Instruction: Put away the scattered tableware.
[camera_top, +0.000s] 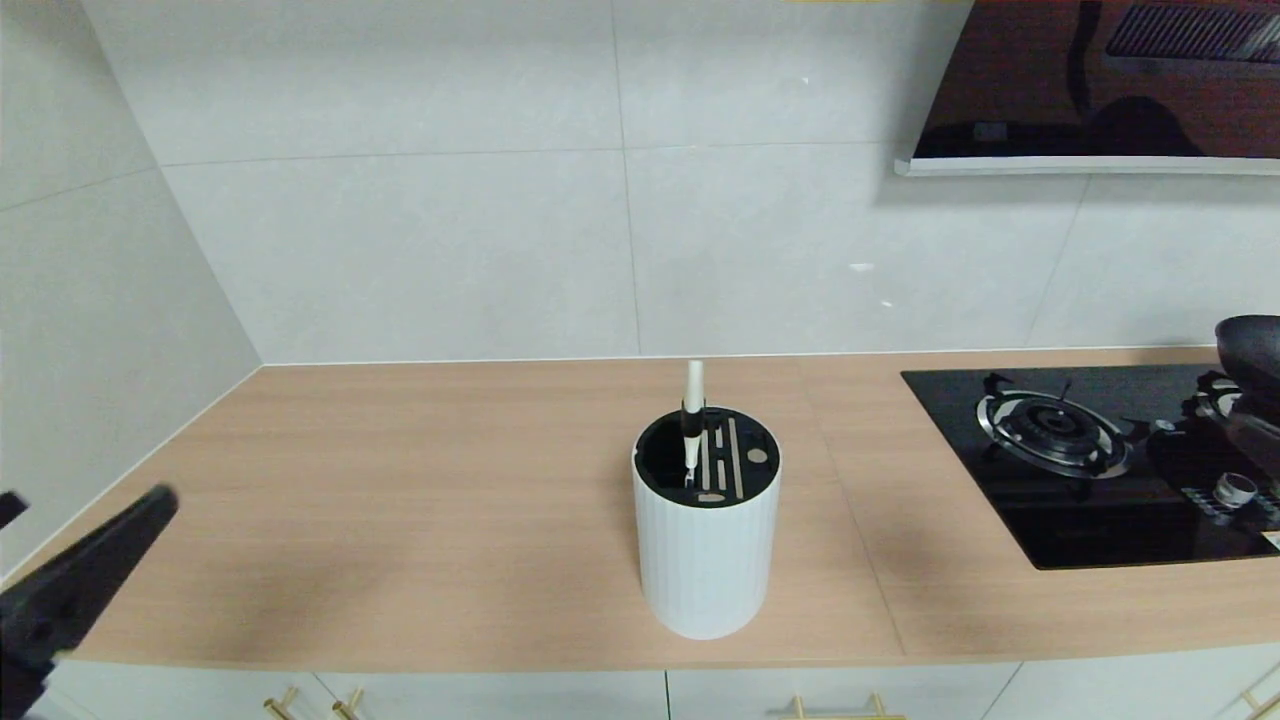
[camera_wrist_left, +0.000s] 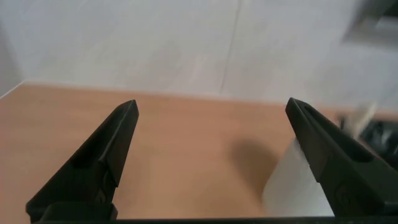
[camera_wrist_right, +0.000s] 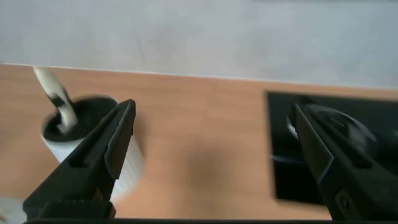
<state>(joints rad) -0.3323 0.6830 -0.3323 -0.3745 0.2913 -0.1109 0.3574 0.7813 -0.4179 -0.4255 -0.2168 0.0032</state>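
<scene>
A white ribbed utensil holder (camera_top: 706, 545) with a black slotted top stands on the wooden counter (camera_top: 420, 480), near its front edge. One utensil (camera_top: 692, 405) with a white handle and black band stands upright in a slot. My left gripper (camera_top: 88, 503) hangs open at the counter's front left corner, well left of the holder. In the left wrist view the left gripper (camera_wrist_left: 211, 109) holds nothing, and the holder (camera_wrist_left: 292, 180) lies beyond one finger. My right gripper (camera_wrist_right: 214, 111) is open and holds nothing, above the counter between the holder (camera_wrist_right: 56, 146) with its utensil (camera_wrist_right: 53, 93) and the stove.
A black gas stove (camera_top: 1090, 460) is set into the counter at the right, with a dark pan (camera_top: 1250, 350) at the far right edge. A range hood (camera_top: 1100, 90) hangs above it. Tiled walls close off the back and left. Bare counter lies left of the holder.
</scene>
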